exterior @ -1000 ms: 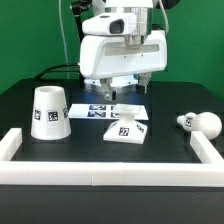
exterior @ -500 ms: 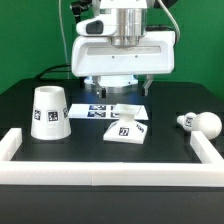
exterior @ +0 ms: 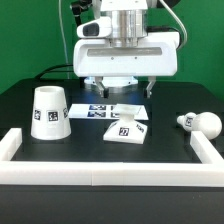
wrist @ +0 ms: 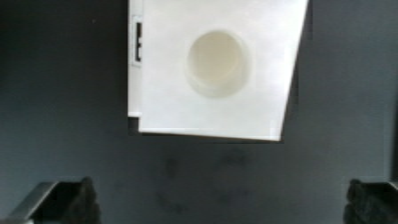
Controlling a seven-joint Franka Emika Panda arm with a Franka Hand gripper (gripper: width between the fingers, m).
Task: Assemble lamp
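Gripper point(wrist: 217, 203) is spread wide with nothing in it, hanging over the base point(exterior: 127, 130), maybe slightly behind it, hard to say. The base sits right by the marker board point(exterior: 108, 110). The shade point(exterior: 49, 112) stands upright toward the exterior view's left, and the bulb point(exterior: 200, 122) lies toward its right, both well apart from the base.

The shade point(exterior: 50, 112), base point(exterior: 126, 128) and bulb point(exterior: 203, 123) looked like smooth, matt white plastic. The table point(exterior: 90, 148) was matt black, and the rails point(exterior: 100, 178) edging it were a smooth, dull white.
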